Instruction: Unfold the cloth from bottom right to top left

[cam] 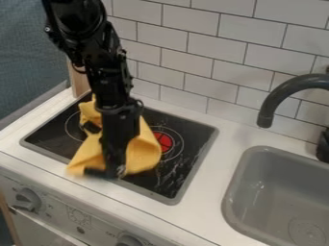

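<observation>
Cloth [145, 153], yellow and rumpled, lies on the black stovetop [166, 181] beneath a gripper [91, 150] with fingers nearly closed – unfolding looks partial at best, with folds left to open toward top left.

Robot arm [103, 60], one: black; glossy, rounded upper housing; narrower, segmented lower links; thin black cable loop [78, 68].

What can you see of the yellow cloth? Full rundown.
The yellow cloth looks like thin, plain fabric, creased and not flat. It lies on the black cooktop, its lower-left corner past the front rim, its right edge by the red burner mark. The robot arm hides its middle; it's gripped.
</observation>
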Controlling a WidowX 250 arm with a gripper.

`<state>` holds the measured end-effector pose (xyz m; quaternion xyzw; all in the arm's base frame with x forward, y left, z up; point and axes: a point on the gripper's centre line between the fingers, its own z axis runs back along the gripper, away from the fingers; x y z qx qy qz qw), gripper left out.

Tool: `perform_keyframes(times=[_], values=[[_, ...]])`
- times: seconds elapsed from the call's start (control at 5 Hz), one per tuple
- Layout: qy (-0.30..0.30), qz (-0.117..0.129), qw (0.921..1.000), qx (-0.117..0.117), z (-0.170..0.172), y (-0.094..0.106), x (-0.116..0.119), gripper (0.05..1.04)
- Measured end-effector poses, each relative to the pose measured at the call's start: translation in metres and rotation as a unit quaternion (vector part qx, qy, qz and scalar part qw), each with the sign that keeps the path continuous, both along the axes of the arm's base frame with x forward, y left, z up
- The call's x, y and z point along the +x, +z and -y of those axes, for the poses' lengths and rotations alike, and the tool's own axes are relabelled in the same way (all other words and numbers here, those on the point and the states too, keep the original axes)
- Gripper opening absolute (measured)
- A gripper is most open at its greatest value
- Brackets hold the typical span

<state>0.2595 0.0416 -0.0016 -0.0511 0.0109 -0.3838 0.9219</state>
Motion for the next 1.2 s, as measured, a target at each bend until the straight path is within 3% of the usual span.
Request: perform_keyframes(times=[0.4,0.8,1.2], values=[[-0.010,0.042,0.9991,-0.003,0.005,0.031,0.004,0.051],[0.020,0.085,0.9960,-0.014,-0.003,0.059,0.033,0.051],[0.088,0.140,0.9862,-0.006,-0.041,0.093,0.062,0.051]])
